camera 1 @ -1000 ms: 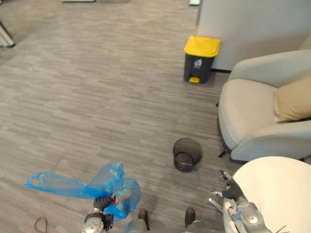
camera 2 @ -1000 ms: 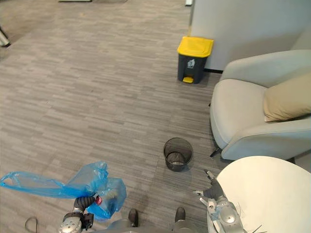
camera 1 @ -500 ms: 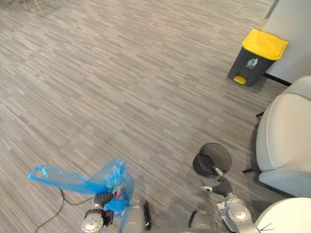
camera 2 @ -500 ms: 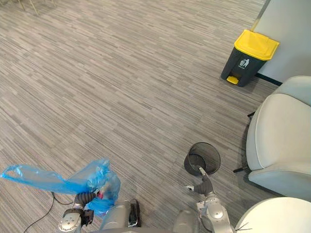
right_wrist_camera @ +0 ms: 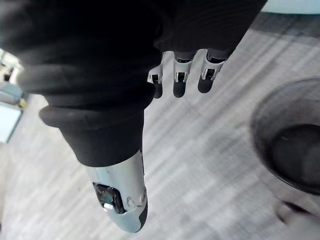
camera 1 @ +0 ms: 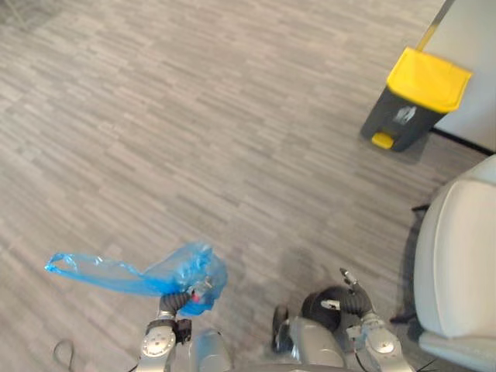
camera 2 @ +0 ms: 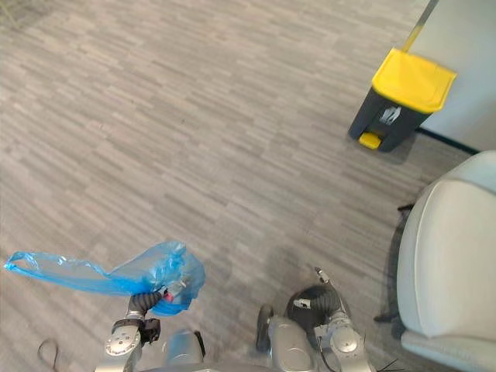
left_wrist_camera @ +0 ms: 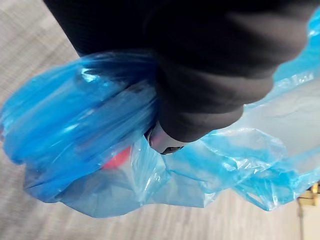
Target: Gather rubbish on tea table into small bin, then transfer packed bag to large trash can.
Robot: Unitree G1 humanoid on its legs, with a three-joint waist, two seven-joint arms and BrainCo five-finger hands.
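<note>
The large trash can, dark with a yellow lid that is down, stands at the upper right of the head views against a pale wall. A light armchair takes the right edge below it. The small mesh bin sits on the floor at the bottom, right of centre, partly covered by the right hand. Grey striped carpet lies bare across the whole left and middle of the frame, and between the bottom edge and the trash can nothing stands on it except the mesh bin and the armchair's front corner to the right. At the lower left the left hand is curled into the gathered neck of the blue bag. The bag hangs clear of the floor, with a loose tail of plastic trailing toward the left edge. The left wrist view shows the plastic bunched tight round the hand and something red inside the bag, a mere speck in the head views. The right wrist view shows that hand's fingers loosely extended and the thumb apart, holding nothing. The mesh bin's dark rim lies just beyond them.
</note>
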